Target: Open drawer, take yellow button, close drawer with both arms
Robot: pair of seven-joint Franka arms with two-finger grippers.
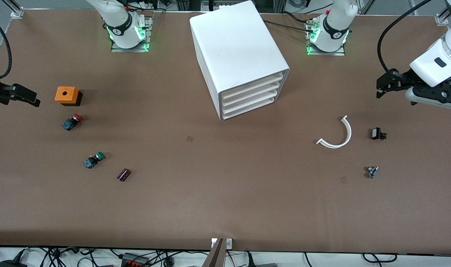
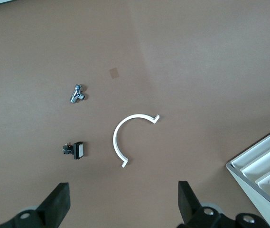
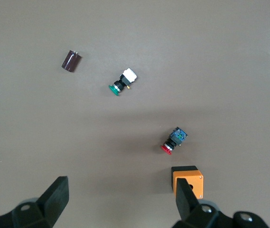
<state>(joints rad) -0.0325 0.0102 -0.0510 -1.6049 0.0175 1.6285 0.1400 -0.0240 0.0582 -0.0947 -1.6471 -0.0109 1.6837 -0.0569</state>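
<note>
Standing on the brown table (image 1: 225, 193), midway between the two arm bases, the white cabinet (image 1: 236, 52) is being shown with its four drawers (image 1: 249, 98) stacked. All four fronts are sitting flush and pushed in, so nothing inside them is being revealed. The orange-yellow button is not being seen in any view, and its place cannot be told.

The left gripper (image 1: 382, 89) is being held in the air over the left arm's end of the table, well apart from the cabinet. Its fingers (image 2: 59, 202) are being held wide apart with nothing between them. Under it, a white curved strip (image 1: 338, 135) is lying nearest the cabinet. A small black part (image 1: 377, 133) is lying beside the strip, and a small metal fitting (image 1: 372, 171) is lying nearer the front camera.

The right gripper (image 1: 29, 97) is being held over the right arm's end of the table, also well apart from the cabinet. Its fingers (image 3: 56, 197) are likewise spread and empty. An orange box (image 1: 66, 95) with a round hole in its top is sitting just beside it. A red-capped button (image 1: 72, 121), a green-capped button (image 1: 94, 159) and a dark cylinder (image 1: 124, 174) are lying in turn nearer the front camera.
</note>
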